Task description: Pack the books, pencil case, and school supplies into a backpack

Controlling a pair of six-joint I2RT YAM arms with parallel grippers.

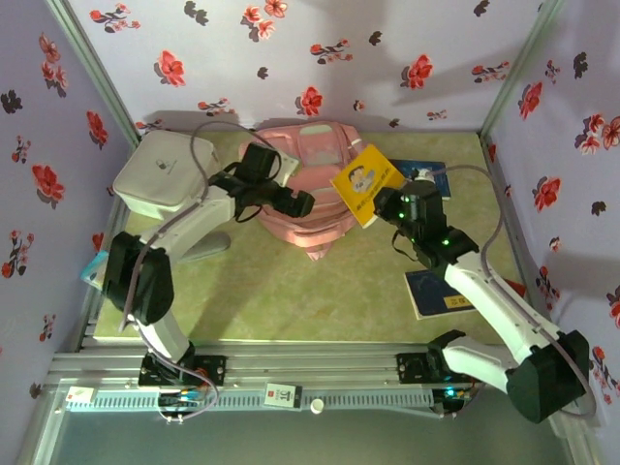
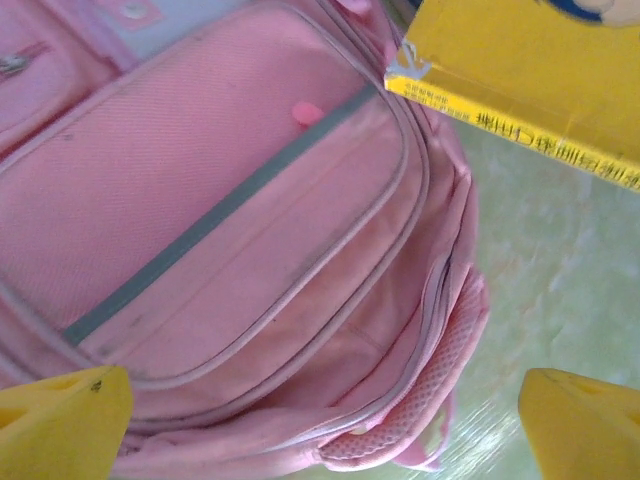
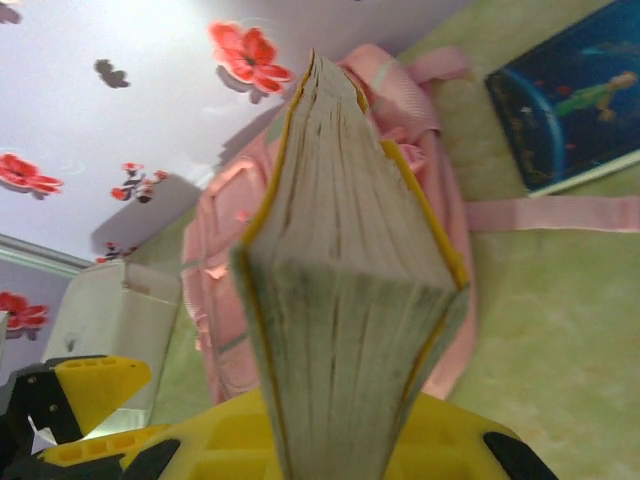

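Right claw (image 1: 392, 205) clamped on yellow book (image 1: 365, 184), held by one edge over the backpack (image 2: 230, 230) right side — likely to slot it in — left claw (image 1: 295, 203) spread wide above it, probably to steady it.

Bright, even light; soft shadows; blurry yellow book (image 3: 345, 300)

The backpack (image 1: 325, 225) sits at your table's (image 1: 291, 291) back centre, the box (image 1: 160, 174) to its left. The held book (image 1: 366, 184) hangs, seemingly over its right edge; a second book (image 1: 433, 172) lies behind that, a third book (image 1: 441, 294) front right.
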